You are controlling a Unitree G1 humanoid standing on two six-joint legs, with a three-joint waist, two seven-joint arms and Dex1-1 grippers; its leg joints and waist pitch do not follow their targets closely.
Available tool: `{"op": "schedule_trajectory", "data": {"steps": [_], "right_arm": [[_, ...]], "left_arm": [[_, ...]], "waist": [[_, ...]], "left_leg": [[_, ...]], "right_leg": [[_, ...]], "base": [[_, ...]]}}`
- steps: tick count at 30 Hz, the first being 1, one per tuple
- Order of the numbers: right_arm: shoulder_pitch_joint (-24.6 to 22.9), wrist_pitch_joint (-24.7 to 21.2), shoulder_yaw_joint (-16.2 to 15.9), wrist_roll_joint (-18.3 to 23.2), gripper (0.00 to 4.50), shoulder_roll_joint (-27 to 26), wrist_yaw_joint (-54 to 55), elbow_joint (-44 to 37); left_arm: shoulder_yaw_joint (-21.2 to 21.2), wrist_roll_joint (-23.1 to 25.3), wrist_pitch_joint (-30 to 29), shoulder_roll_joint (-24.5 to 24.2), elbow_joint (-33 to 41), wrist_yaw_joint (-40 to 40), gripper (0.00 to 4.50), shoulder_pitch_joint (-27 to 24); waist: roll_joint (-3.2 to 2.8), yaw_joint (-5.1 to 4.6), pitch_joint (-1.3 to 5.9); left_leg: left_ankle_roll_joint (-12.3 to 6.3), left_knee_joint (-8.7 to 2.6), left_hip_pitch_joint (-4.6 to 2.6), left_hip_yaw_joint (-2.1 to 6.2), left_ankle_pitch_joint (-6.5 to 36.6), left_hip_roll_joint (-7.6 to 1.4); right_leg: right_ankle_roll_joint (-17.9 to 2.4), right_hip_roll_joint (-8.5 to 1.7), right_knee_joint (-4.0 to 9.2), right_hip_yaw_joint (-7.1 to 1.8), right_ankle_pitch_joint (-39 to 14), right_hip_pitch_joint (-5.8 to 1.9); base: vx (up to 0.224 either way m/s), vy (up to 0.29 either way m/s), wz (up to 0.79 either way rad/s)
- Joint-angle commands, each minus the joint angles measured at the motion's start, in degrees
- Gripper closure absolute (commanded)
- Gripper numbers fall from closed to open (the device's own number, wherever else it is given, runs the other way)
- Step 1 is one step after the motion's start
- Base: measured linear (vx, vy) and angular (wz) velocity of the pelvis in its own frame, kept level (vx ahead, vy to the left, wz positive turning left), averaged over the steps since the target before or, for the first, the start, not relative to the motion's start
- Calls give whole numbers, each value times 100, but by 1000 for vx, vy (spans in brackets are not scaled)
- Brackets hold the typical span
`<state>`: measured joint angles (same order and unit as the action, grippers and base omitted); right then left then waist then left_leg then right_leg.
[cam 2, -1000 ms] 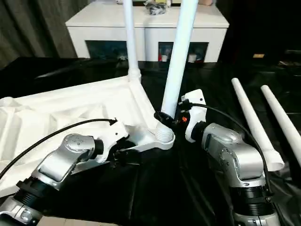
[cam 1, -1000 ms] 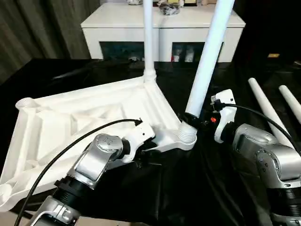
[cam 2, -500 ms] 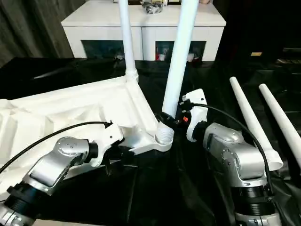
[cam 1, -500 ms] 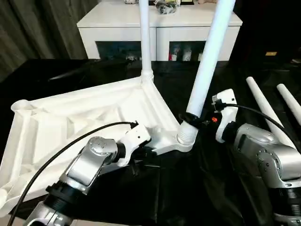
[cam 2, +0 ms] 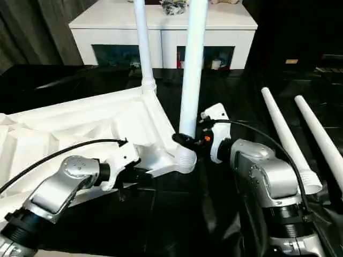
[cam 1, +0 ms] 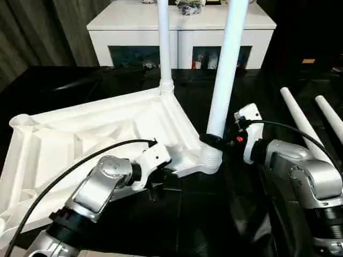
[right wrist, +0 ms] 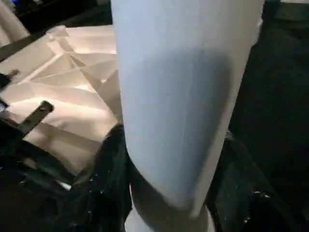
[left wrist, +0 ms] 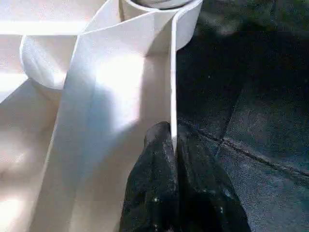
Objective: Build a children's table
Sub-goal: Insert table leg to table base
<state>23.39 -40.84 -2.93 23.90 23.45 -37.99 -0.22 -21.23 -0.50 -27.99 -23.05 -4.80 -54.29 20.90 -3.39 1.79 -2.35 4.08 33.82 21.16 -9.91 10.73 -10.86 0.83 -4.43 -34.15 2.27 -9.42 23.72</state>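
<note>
Near leg (cam 1: 225,69) now upright in the corner socket (cam 1: 210,158), straightened from its lean; right tool (cam 1: 213,140) clenched round its base, left tool (left wrist: 171,145) pinching the top's (cam 1: 80,134) rim, seating it

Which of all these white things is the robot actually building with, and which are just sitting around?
Part of the job:
- upturned table top, pinched by the left gripper
- near leg, gripped by the right gripper
- far leg, standing in its socket
- two loose legs

Just there:
- white cabinet
- black work table
</note>
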Motion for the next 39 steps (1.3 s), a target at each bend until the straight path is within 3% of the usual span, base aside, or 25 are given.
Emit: {"op": "schedule_trajectory", "data": {"steps": [1,10,16,20,21,22,24,25,26,27,28,29,31,35,36,37,38,39], "right_arm": [[121,115,-1,-59,266,-13,3,100],[-46,258,7,27,266,-149,-212,419],[-285,446,92,67,266,-213,-241,476],[-548,691,202,47,266,-285,-213,473],[-632,795,189,3,266,-291,-209,458],[-679,857,176,-25,266,-291,-210,449],[-782,1011,68,-138,266,-252,-251,437],[-893,1159,-26,-269,266,-223,-253,450],[-1037,1312,-138,-444,266,-188,-223,440],[-1042,1316,-141,-450,266,-187,-222,439],[-1086,1343,-172,-503,266,-176,-201,419],[-1103,1347,-208,-550,266,-153,-184,384],[-1130,1363,-291,-627,266,-89,-186,315],[-1095,1347,-511,-790,266,55,-241,247],[-1030,1289,-583,-827,266,86,-273,249],[-1011,1273,-596,-832,266,90,-280,253],[-931,1200,-624,-828,266,97,-302,286],[-888,1164,-635,-826,266,99,-313,308]], "left_arm": [[-10,-53,-41,-137,-64,-94,450,-150],[71,-89,36,-180,-58,-59,450,-142],[114,-95,105,-127,-170,108,450,-84],[166,-100,144,-91,-232,190,450,-35],[184,-94,170,-80,-263,220,450,-14],[193,-90,186,-75,-282,237,450,-1],[228,-84,220,-45,-342,298,450,35],[238,-86,235,-25,-379,317,450,64],[239,-87,248,-7,-426,322,450,101],[239,-87,248,-6,-428,322,450,103],[235,-87,250,-4,-441,318,450,113],[232,-86,251,-6,-456,310,450,126],[226,-84,253,-8,-477,298,450,144],[193,-58,281,-22,-518,251,450,173],[188,-50,293,-25,-525,242,450,176],[188,-49,297,-26,-527,240,450,176],[183,-49,307,-32,-528,227,450,176],[177,-51,315,-36,-532,220,450,177]], "waist": [[149,45,351],[188,42,340],[163,53,342],[180,51,339],[133,43,329],[150,43,335],[150,48,325],[32,57,326],[95,33,315],[64,36,318],[81,27,313],[51,23,315],[52,20,318],[73,17,316],[109,4,313],[83,5,310],[131,-5,307],[112,-4,303]], "left_leg": [[-264,-355,-6,8,897,-122],[-204,-369,-17,8,1055,-127],[-204,-370,-17,12,1043,-127],[-188,-377,-23,12,1150,-128],[-171,-373,-36,4,1220,-125],[-172,-371,-26,6,1224,-120],[-171,-394,-26,19,1302,-124],[-137,-396,-37,33,1364,-121],[-121,-390,-52,13,1516,-119],[-85,-405,-48,25,1572,-124],[-83,-415,-39,35,1606,-121],[-75,-426,-51,43,1724,-120],[-70,-423,-57,45,1751,-120],[-75,-437,-48,63,1816,-121],[-87,-437,-42,56,1824,-125],[-80,-442,-49,61,1867,-123],[-90,-439,-42,55,1880,-118],[-81,-446,-49,65,1925,-119]], "right_leg": [[-1251,-264,369,-172,-1268,-302],[-1190,-263,383,-171,-1486,-303],[-1183,-265,377,-173,-1475,-300],[-1133,-266,402,-170,-1656,-294],[-1123,-258,432,-173,-1682,-269],[-1114,-256,423,-171,-1680,-281],[-1077,-255,429,-163,-1822,-281],[-1073,-261,424,-161,-1894,-275],[-1013,-253,480,-161,-2067,-255],[-977,-257,490,-164,-2097,-263],[-968,-247,480,-160,-2116,-269],[-919,-249,495,-155,-2284,-265],[-908,-250,496,-155,-2323,-263],[-824,-256,514,-151,-2502,-265],[-821,-252,520,-155,-2483,-256],[-816,-257,519,-152,-2544,-249],[-800,-255,532,-150,-2594,-247],[-776,-261,535,-148,-2707,-241]], "base": [[0,0,0],[0,0,0],[0,0,0],[0,0,0],[0,0,0],[0,0,0],[0,0,0],[0,0,0],[0,0,0],[0,0,0],[0,0,0],[0,0,0],[0,0,0],[0,0,0],[0,0,0],[0,0,0],[0,0,0],[0,0,0]]}}
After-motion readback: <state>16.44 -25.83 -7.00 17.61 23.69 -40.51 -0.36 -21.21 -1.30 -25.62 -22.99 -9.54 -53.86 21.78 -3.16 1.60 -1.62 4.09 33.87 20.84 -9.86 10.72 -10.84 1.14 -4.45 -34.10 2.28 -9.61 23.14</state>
